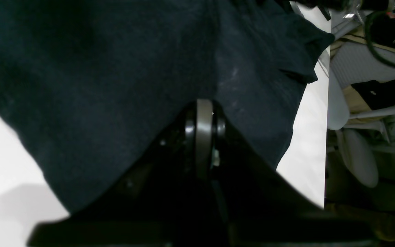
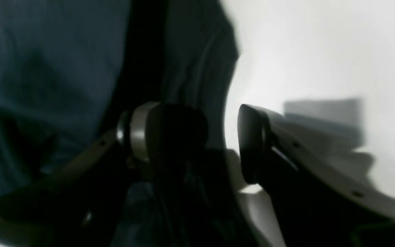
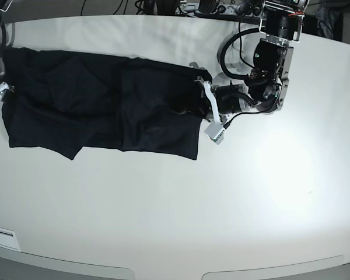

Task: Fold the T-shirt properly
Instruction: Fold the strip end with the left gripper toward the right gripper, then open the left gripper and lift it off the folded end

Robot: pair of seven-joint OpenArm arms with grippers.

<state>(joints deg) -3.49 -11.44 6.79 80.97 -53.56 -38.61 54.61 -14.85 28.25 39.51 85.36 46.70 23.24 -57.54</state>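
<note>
T-shirt [image 3: 105,105] below left pincer [image 1: 204,113] jaws

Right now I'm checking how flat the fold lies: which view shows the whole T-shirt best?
The base view: the T-shirt lies spread across the table, all edges visible. Both wrist views show only part of the dark cloth beside their grippers.

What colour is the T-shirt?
Plain black, with no print. The T-shirt shows best in the base view.

Left gripper [image 3: 209,108] reached in from far right, jaws closed together, right gripper [image 2: 218,140] at far left, jaws parted.
</note>
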